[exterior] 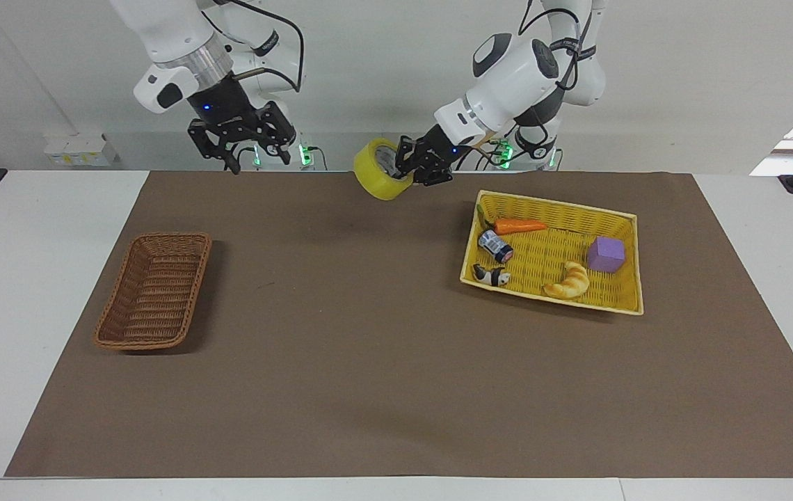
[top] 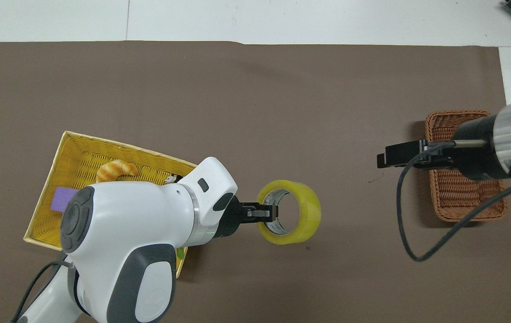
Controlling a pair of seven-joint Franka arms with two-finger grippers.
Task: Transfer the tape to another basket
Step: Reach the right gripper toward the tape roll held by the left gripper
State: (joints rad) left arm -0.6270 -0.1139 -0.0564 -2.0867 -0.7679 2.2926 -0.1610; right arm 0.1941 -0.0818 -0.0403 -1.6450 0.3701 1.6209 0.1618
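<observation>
Above the brown mat, left gripper (exterior: 412,169) clamps the yellow translucent tape roll (exterior: 377,170) aloft; right gripper (exterior: 252,154) hangs spread wide, empty

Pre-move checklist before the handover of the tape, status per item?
1. Left tool shut on the tape, gripping its wall: ok.
2. Tape clear of the mat, held in the air: ok.
3. Right tool open to receive: ok.
4. Right tool at the tape: not ok, a wide gap remains.
5. Brown basket free of things inside: ok.
6. Yellow basket and its contents clear of the left arm: ok.
</observation>
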